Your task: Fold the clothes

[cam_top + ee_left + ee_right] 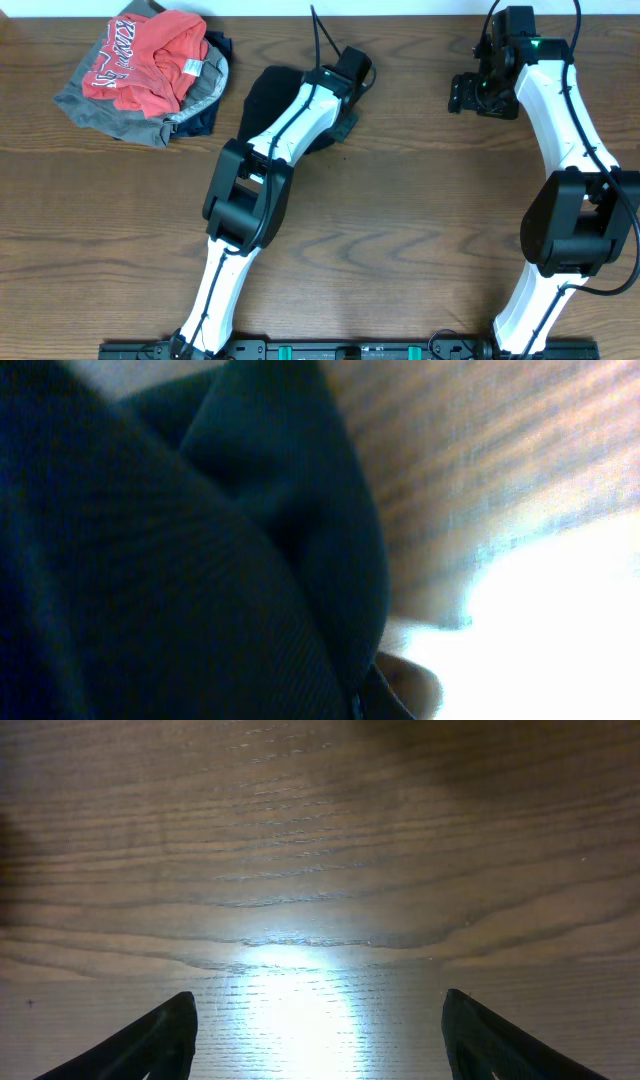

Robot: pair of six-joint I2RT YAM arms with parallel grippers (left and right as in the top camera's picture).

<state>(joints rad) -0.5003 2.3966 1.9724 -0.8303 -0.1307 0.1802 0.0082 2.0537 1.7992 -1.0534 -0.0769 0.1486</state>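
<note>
A dark navy garment lies crumpled at the back middle of the wooden table. My left gripper is at the garment's right edge, and my left forearm covers part of the cloth. In the left wrist view the dark cloth fills most of the picture right up to the lens. It hides the fingers, and the jaws look shut on it. My right gripper hovers at the back right. It is open and empty over bare wood, with both fingertips apart in the right wrist view.
A pile of clothes sits at the back left, with a red printed shirt on top of grey and dark items. The table's far edge runs just behind both grippers.
</note>
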